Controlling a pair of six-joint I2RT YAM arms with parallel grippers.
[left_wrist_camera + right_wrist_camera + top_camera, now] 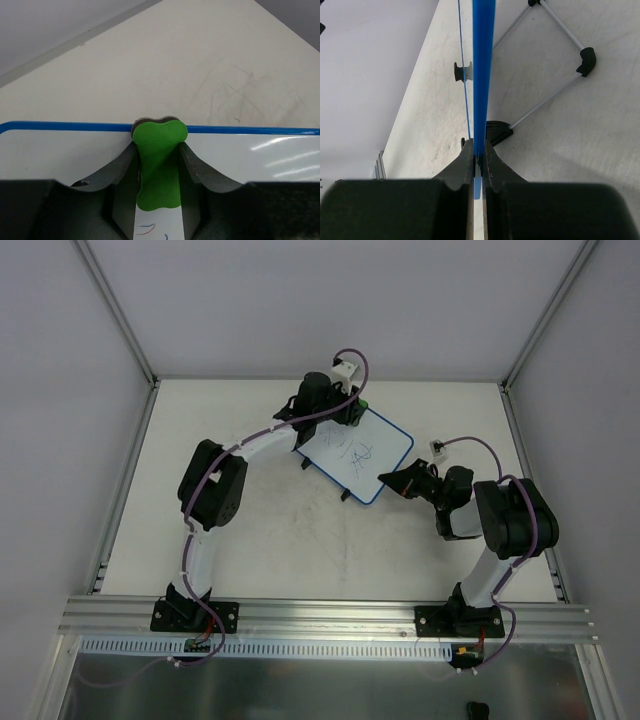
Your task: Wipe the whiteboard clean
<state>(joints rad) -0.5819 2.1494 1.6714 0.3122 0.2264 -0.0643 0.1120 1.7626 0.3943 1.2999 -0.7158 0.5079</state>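
Left gripper [159, 152] clamped on the green bone-shaped eraser [159, 172], whose far end lies on the blue rim [65, 126] of the whiteboard [50, 155], just ahead of the fingertips. Right gripper [479, 161] closed on the adjacent edge of the board, the rim running straight out between its jaws. Pen marks [350, 452] lie between the two grippers.

Table [270, 560] is just a plain off-white top with faint scuffs and scratches. Only thing on it is the whiteboard [375, 455], toward the table's back edge, black feet down.
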